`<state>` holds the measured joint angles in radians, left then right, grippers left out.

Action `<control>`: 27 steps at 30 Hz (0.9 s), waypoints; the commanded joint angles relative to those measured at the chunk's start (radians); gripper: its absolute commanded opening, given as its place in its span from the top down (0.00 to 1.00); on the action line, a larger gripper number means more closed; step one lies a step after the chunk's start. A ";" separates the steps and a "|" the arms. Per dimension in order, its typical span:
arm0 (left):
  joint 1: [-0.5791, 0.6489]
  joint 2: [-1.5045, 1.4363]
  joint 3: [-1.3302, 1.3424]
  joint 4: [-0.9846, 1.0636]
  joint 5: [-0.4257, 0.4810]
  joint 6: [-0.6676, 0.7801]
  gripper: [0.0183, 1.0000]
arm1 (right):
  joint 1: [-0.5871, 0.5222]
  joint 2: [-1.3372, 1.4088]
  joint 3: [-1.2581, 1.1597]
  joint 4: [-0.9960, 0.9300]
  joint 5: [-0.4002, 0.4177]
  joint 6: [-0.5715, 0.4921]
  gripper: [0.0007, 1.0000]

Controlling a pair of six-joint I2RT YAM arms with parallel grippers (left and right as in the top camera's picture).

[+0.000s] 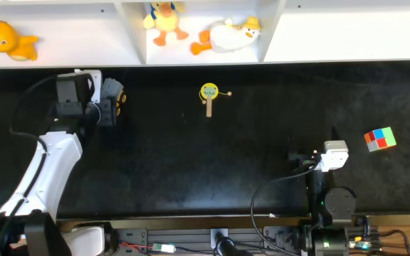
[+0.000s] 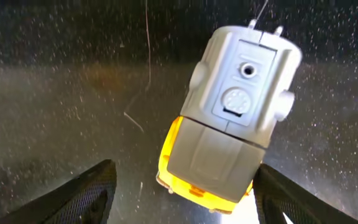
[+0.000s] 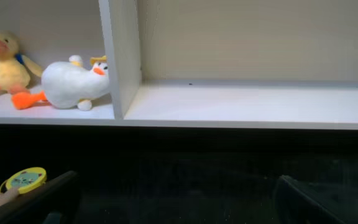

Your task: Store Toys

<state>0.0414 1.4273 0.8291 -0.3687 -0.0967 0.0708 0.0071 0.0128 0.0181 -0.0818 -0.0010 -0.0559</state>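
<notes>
A grey and yellow toy vehicle (image 1: 114,93) lies on the black table near the back left, just in front of the white shelf (image 1: 84,59). In the left wrist view the toy vehicle (image 2: 229,118) lies on its side, underside showing, with its yellow end between the fingers. My left gripper (image 2: 185,169) is open around that end; the left finger stands well clear of it. My right gripper (image 3: 178,180) is open with nothing in it, low at the front right (image 1: 299,161), facing the shelf.
A yellow rattle (image 1: 209,94) lies mid-table and a coloured cube (image 1: 379,139) at the right. In the shelf sit an orange duck (image 1: 11,40), a yellow plush duck (image 1: 165,19) and a white plush duck (image 1: 226,35). The shelf's right compartment (image 3: 247,102) holds nothing.
</notes>
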 commanded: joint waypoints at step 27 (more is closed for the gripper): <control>0.064 0.060 -0.003 0.066 0.142 0.194 0.13 | 0.004 -0.009 -0.013 0.004 -0.006 0.005 0.00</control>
<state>0.0891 1.4757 0.8291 -0.3069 0.0177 0.2420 0.0071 0.0128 0.0181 -0.0826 -0.0010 -0.0559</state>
